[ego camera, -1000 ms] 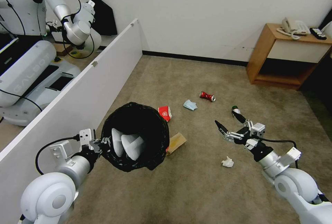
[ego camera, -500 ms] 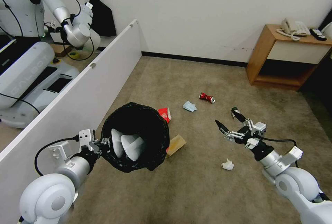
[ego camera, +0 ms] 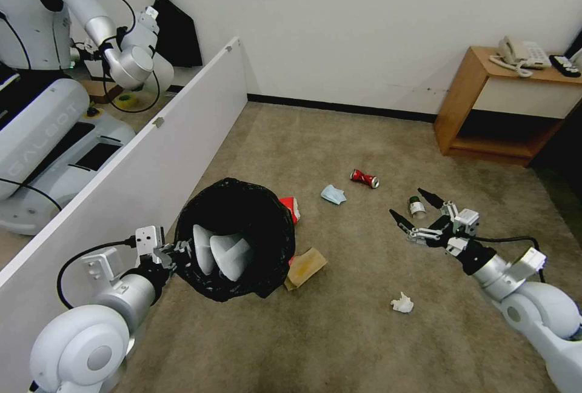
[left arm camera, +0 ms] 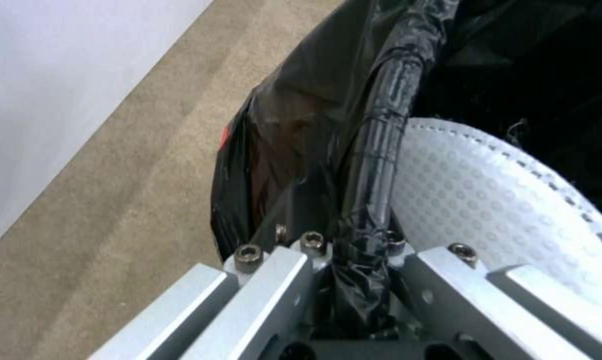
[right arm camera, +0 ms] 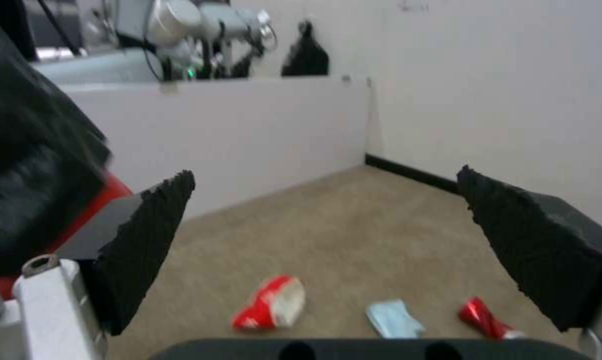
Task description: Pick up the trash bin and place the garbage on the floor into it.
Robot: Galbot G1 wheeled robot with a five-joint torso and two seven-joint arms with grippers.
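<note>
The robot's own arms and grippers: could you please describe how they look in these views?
Both arms have glossy white rounded joint housings and silver cylindrical wrists, each with a boxy white camera module and a looping black cable. The left gripper has bare aluminium blocks with hex bolts. The right gripper has a silver linkage and two tapered black fingers with textured pads.

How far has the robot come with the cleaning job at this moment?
Done: the left gripper holds the trash bin by its rim, white slippers inside. In hand: the open right gripper hovers by a small bottle. Left: can, mask, carton, cardboard, tissue.
</note>
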